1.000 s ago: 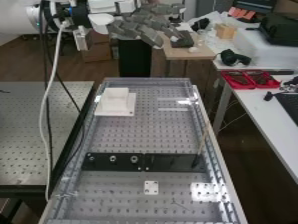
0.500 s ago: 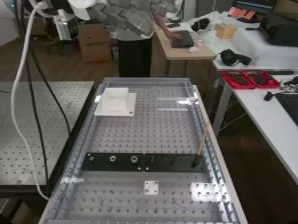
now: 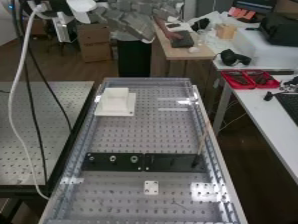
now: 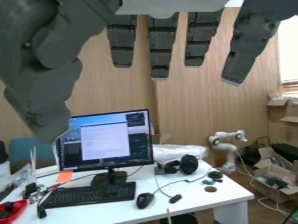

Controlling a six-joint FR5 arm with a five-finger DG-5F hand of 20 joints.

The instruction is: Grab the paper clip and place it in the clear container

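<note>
Wood floor [image 3: 97,71] flanks the perforated benchtop [image 3: 120,137], railed along both edges; beyond its far end hangs the hand [image 3: 130,21], fingers [image 4: 161,47] straight, released. Near right, a possible paper clip [image 3: 179,204], too small to confirm.

In the high view, the hand [image 3: 130,22] is cut off by the top edge, the perforated bench [image 3: 120,202] by the bottom edge and a dark keyboard [image 3: 289,102] by the right edge, while the pieces in the red trays [image 3: 254,87] and a thin mark [image 3: 180,204] on the bench are too small to tell. In the wrist view, the hand's thumb [image 4: 41,107] hides a corner of the monitor [image 4: 106,142], and the contents of an open cardboard box [image 4: 267,153] are too blurred to make out.
</note>
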